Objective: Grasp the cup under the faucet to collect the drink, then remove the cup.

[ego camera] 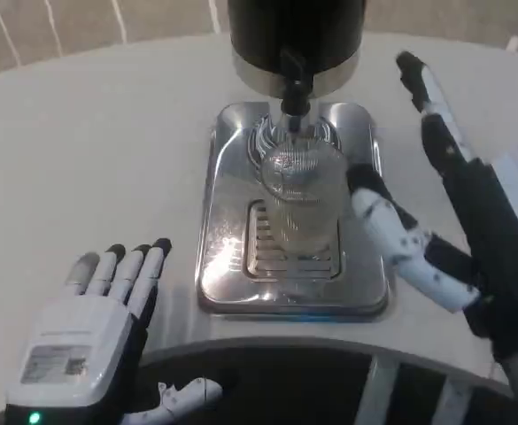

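While the right robot hand (418, 239) spreads beside the cup (301, 199) under the faucet (294, 88), ungrasped, the left robot hand (90, 328) hovers open; filling and removal remain.

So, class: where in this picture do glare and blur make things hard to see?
Head view: glare on the shiny tray; the clear cup looks smeared and faint against it; the right hand is softly blurred; the left hand is sharper.

A drinks station, it appeared: a black dispenser (296, 35) stood at twelve o'clock over a steel drip tray (232, 221) on a white table (81, 177).
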### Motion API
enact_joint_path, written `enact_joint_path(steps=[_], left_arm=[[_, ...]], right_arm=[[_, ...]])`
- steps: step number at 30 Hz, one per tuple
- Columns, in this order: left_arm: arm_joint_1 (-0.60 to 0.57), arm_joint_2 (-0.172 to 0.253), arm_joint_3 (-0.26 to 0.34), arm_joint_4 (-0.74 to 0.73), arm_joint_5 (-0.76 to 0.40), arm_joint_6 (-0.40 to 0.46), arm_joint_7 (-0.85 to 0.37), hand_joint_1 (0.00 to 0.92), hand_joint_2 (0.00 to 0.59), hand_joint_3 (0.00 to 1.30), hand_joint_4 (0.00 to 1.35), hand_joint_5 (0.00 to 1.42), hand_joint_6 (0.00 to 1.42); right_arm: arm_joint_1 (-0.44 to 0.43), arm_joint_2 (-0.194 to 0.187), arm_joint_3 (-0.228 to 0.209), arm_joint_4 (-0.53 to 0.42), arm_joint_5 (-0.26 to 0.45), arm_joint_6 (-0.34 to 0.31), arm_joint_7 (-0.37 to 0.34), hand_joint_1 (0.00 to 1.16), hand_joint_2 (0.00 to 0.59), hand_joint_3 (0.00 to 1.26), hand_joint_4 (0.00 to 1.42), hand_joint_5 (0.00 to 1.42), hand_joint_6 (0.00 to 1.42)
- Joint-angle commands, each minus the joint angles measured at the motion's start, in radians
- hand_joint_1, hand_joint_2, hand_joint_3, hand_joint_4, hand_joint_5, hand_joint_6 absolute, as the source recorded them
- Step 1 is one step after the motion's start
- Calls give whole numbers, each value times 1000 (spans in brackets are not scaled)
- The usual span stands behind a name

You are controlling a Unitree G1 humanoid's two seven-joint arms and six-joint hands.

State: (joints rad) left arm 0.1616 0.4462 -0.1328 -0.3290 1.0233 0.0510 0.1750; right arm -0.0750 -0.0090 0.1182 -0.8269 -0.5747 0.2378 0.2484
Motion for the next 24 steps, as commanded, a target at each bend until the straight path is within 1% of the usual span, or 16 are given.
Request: enact_joint_path(steps=[1, 3, 6, 8, 12, 14, 17, 19, 21, 24], left_arm=[[37, -44, -2, -21, 25, 33, 25, 0, 116, 0, 0, 0, 0], [41, -55, -3, -24, 29, 37, 27, 0, 115, 0, 0, 0, 0], [45, -63, -4, -27, 33, 40, 29, 0, 113, 0, 0, 0, 0], [46, -66, -1, -28, 29, 41, 29, 0, 112, 0, 0, 0, 0], [49, -67, 4, -26, 22, 42, 26, 0, 113, 0, 0, 0, 0], [50, -67, 6, -23, 20, 43, 27, 0, 114, 0, 0, 0, 0], [52, -66, 5, -18, 22, 42, 33, 0, 115, 0, 0, 0, 0], [53, -67, 4, -16, 23, 41, 37, 0, 115, 0, 0, 0, 0], [51, -67, 4, -12, 23, 42, 38, 0, 116, 0, 0, 0, 0], [46, -66, 5, -4, 18, 41, 41, 0, 116, 0, 0, 0, 0]], right_arm=[[-99, 11, 14, 0, 68, 70, 29, 408, 518, 0, 0, 0, 0], [-140, 4, 1, 5, 105, 97, 40, 408, 522, 0, 0, 0, 0], [-187, -20, -27, 17, 155, 119, 47, 406, 522, 0, 0, 0, 0], [-231, -37, -67, 53, 217, 131, 57, 401, 534, 0, 0, 0, 0], [-285, -68, -111, 114, 309, 134, 58, 397, 538, 0, 0, 0, 0], [-301, -80, -122, 137, 347, 129, 57, 396, 539, 0, 0, 0, 0], [-313, -96, -125, 153, 394, 125, 55, 393, 539, 0, 0, 0, 0], [-324, -108, -119, 162, 424, 117, 59, 392, 539, 0, 0, 0, 0], [-338, -116, -106, 165, 452, 120, 61, 391, 539, 0, 0, 0, 0], [-361, -122, -66, 159, 472, 136, 60, 388, 539, 0, 0, 0, 0]])
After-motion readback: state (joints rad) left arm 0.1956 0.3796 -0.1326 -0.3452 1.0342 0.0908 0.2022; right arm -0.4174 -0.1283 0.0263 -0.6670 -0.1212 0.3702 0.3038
